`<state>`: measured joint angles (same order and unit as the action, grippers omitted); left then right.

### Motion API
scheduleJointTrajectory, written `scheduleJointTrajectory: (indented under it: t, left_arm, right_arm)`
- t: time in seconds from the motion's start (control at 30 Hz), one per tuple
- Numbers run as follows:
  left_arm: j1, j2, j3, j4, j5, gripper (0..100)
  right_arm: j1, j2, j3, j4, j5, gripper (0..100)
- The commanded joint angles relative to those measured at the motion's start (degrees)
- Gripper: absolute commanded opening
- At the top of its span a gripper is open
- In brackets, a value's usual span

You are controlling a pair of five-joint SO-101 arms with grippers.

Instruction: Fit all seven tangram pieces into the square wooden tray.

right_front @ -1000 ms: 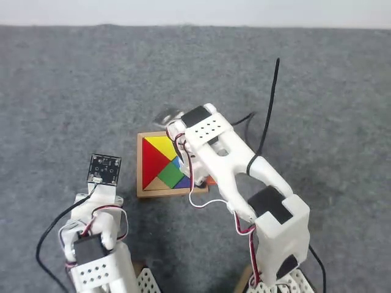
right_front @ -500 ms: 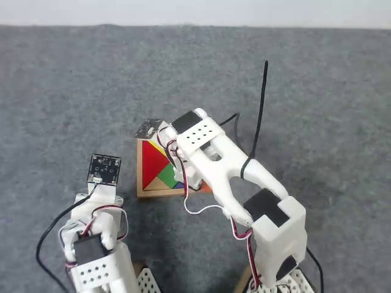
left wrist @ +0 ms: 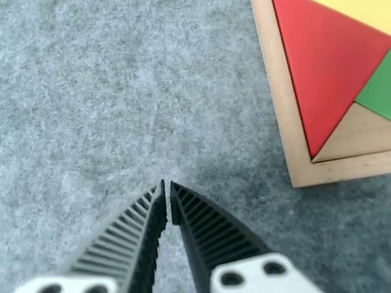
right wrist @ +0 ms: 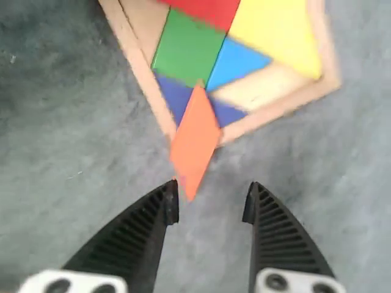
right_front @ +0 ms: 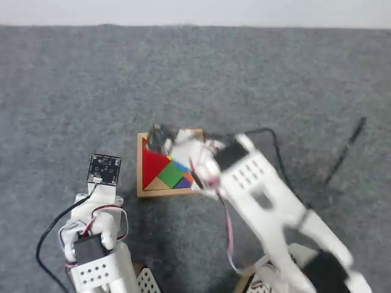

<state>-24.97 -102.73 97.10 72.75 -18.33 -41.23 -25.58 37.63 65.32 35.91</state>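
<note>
Seven tangram pieces show at one square wooden tray (right wrist: 327,58), which rests on the grey felt-covered desk (right_front: 275,85) ahead of the two arms. Six pieces lie flat inside it: a red triangle (right wrist: 204,9), a yellow triangle (right wrist: 275,30), a green square (right wrist: 186,55), a light blue triangle (right wrist: 241,61), a dark blue piece (right wrist: 174,94) and a pale wooden triangle (left wrist: 357,131). The seventh, an orange parallelogram (right wrist: 195,137), lies across the tray's rim, partly over the dark blue piece and partly out over the desk.

Compared with a second ago, the right arm (right_front: 263,189) has swung higher and toward the near right corner of the high view, where it is smeared by motion. Its black cable has gone from upright over the middle of the desk to a slant at the right edge. The tray has stayed put and the left arm (right_front: 98,250) has not moved.

The parallelogram's long axis runs from the green square's corner out across the rim. Its outer tip points at the right pincer (right wrist: 211,192) and is close by one finger. That pincer is moderately open and holds nothing. The left pincer (left wrist: 167,186) is closed to a sliver, empty, above bare desk just beside a tray corner.
</note>
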Motion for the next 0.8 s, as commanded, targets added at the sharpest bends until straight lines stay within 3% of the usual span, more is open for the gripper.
scheduleJointTrajectory:
  t: [0.0,0.1,0.63,0.77]
  left_arm:
    - [-0.26,-1.23,-0.57,0.18,-0.26,2]
    - [-0.26,-1.23,-0.57,0.18,-0.26,2]
    - [-0.26,-1.23,-0.57,0.18,-0.26,2]
    - [-0.26,-1.23,-0.57,0.18,-0.26,2]
  right_arm:
    - [0.57,-11.91,19.96,-20.09,7.65,18.0]
    - [1.45,-17.19,28.57,-23.60,16.53,18.0]
    - [2.15,-26.15,41.41,-29.41,34.64,18.3]
    - [2.95,-26.15,41.76,-29.85,35.60,25.7]
